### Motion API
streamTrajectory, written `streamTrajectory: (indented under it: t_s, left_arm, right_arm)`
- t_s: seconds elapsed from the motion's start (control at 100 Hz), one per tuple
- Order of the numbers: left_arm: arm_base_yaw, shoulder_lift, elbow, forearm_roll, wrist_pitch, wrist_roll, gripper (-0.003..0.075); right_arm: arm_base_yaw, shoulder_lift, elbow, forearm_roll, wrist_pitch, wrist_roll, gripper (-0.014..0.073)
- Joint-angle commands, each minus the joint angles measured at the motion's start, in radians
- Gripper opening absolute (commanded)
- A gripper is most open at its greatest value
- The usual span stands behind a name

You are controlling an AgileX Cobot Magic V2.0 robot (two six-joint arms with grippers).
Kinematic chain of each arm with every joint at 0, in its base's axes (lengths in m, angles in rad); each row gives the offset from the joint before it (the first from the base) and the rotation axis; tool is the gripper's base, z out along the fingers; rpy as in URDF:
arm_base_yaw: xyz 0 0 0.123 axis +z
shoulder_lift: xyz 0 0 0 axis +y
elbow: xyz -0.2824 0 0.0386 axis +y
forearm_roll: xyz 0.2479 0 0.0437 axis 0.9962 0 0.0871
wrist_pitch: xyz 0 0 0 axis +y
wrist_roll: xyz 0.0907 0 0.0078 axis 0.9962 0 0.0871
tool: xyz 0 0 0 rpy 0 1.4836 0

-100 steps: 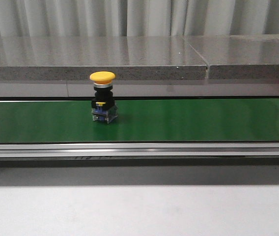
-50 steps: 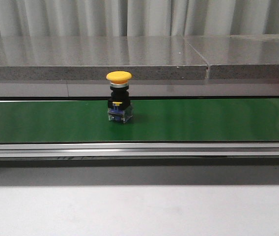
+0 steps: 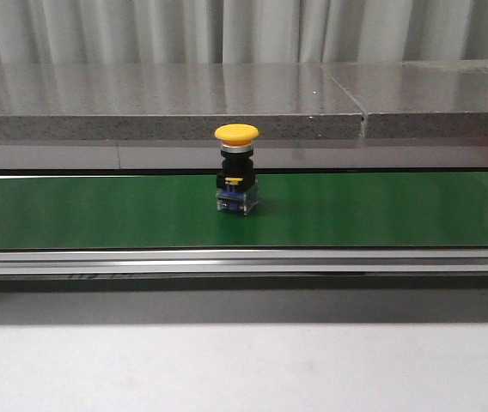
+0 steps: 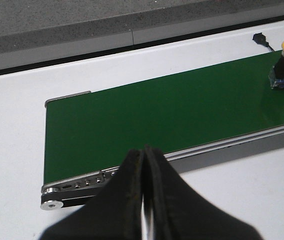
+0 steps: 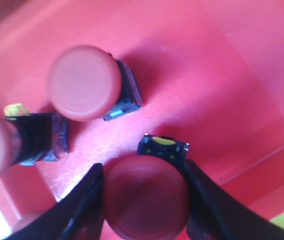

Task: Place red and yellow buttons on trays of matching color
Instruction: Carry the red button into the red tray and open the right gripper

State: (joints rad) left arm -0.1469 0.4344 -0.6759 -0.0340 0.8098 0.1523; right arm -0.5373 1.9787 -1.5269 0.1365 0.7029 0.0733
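Yellow button (image 3: 236, 169) upright on green conveyor belt (image 3: 381, 210), grey stone ledge (image 3: 167, 103) behind.

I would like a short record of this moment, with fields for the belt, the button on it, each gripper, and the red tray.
belt: green conveyor belt, carrying one button
button on belt: yellow mushroom-head push button, upright, near the middle of the front view
left gripper: shut, empty, above the near belt rail
right gripper: fingers on both sides of a red mushroom-head button
red tray: at least two other red buttons lie in it
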Motion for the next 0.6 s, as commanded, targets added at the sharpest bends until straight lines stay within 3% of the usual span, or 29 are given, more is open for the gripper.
streamTrajectory:
  t_s: [0.0,0.17,0.34,0.39,0.59]
  left_arm:
    - [-0.010,0.008,-0.025,-0.007,-0.068,-0.003,-0.0021]
    - [-0.010,0.008,-0.025,-0.007,-0.068,-0.003,-0.0021]
    - [-0.010,0.008,-0.025,-0.007,-0.068,-0.003,-0.0021]
    - [-0.010,0.008,-0.025,-0.007,-0.068,-0.003,-0.0021]
    - [-0.010,0.008,-0.025,-0.007,-0.068,-0.003,-0.0020]
  right_arm:
    - [-0.010,-0.040,-0.026,0.008,-0.049,0.001,0.0164]
    - [-0.010,-0.026,-0.026,0.009,-0.060,0.001,0.0188]
    - [-0.010,-0.023,-0.026,0.028,-0.074,0.001,0.0484]
    - [-0.010,-0.023,-0.026,0.029,-0.078,0.001,0.0531]
    - [-0.010,-0.028,-0.026,0.030,-0.078,0.001,0.0521]
